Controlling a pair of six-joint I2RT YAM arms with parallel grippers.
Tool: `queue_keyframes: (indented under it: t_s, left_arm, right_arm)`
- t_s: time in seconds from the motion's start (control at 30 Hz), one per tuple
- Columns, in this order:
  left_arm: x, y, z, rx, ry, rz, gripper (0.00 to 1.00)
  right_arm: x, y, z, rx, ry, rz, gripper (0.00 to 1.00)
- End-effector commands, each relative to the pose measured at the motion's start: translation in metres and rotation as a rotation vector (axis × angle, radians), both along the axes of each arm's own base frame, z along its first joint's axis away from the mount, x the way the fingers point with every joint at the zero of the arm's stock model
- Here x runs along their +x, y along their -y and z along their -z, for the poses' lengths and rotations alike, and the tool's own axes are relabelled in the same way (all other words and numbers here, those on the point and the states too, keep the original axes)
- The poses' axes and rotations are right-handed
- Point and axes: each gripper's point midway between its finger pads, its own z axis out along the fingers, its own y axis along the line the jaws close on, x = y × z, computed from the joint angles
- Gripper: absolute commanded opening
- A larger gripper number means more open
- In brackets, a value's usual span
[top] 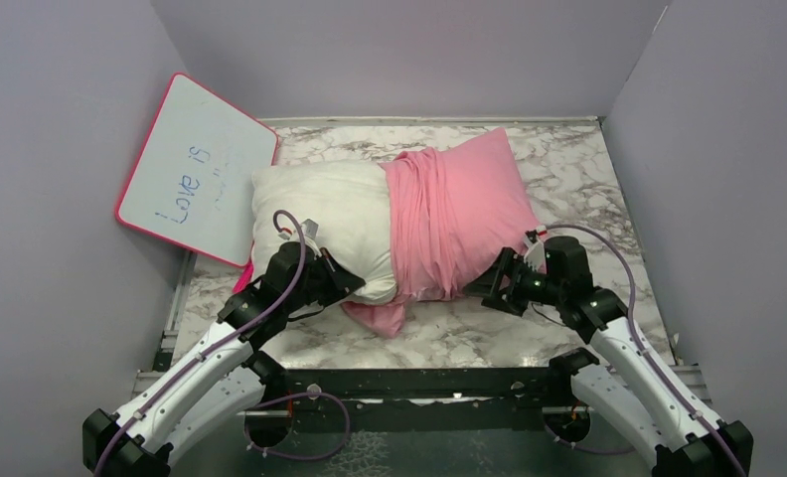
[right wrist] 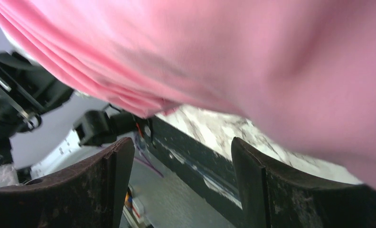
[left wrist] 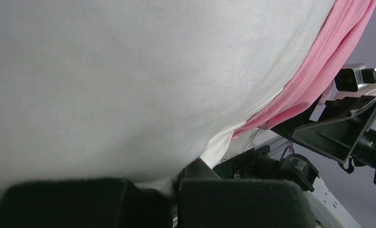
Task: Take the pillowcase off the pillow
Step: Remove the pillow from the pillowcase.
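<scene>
On a marble-patterned table (top: 568,179), a pink-framed whiteboard (top: 196,169) with blue handwriting leans at the left wall. Beside it lies the pillow (top: 320,209), plump, white and softly creased, its left half bare. My left pincer (left wrist: 173,183) grips it at the near corner, dark felt-like pads nearly together on a fold of white fabric. The pillowcase (top: 459,209), thin plain pink cloth, bunches in ridges across the pillow's middle and covers its right half, and a loose flap lies on the table at the near edge. My right pincer (right wrist: 179,147) sits just below the pink cloth's near right edge, its scuffed dark pads spread wide.
</scene>
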Motion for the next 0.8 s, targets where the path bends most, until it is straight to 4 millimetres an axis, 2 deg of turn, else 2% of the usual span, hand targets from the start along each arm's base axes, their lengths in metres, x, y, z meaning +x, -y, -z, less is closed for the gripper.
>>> queue_keyframes:
  t_s: [0.0, 0.13, 0.3, 0.4, 0.47, 0.63, 0.77]
  left_arm:
    - [0.003, 0.01, -0.024, -0.067, 0.059, 0.035, 0.0]
    - [0.003, 0.011, -0.025, -0.07, 0.056, 0.036, 0.0]
    - [0.004, 0.012, -0.025, -0.066, 0.053, 0.039, 0.0]
    - [0.003, 0.013, -0.027, -0.069, 0.053, 0.046, 0.0]
    - [0.002, 0.013, -0.029, -0.069, 0.058, 0.054, 0.0]
    - [0.001, 0.013, -0.033, -0.07, 0.061, 0.063, 0.0]
    - [0.001, 0.014, -0.035, -0.072, 0.066, 0.068, 0.0]
  right_arm:
    - [0.046, -0.006, -0.031, 0.082, 0.176, 0.148, 0.76]
    - [0.054, -0.018, -0.035, 0.092, 0.209, 0.153, 0.75]
    - [0.043, -0.042, -0.01, 0.016, 0.171, 0.105, 0.75]
    - [0.041, -0.044, -0.001, -0.009, 0.182, 0.118, 0.74]
    - [0.042, -0.041, 0.002, -0.018, 0.194, 0.131, 0.69]
    - [0.049, -0.033, 0.009, -0.066, 0.217, 0.165, 0.48]
    - [0.05, -0.036, 0.011, -0.069, 0.219, 0.152, 0.42]
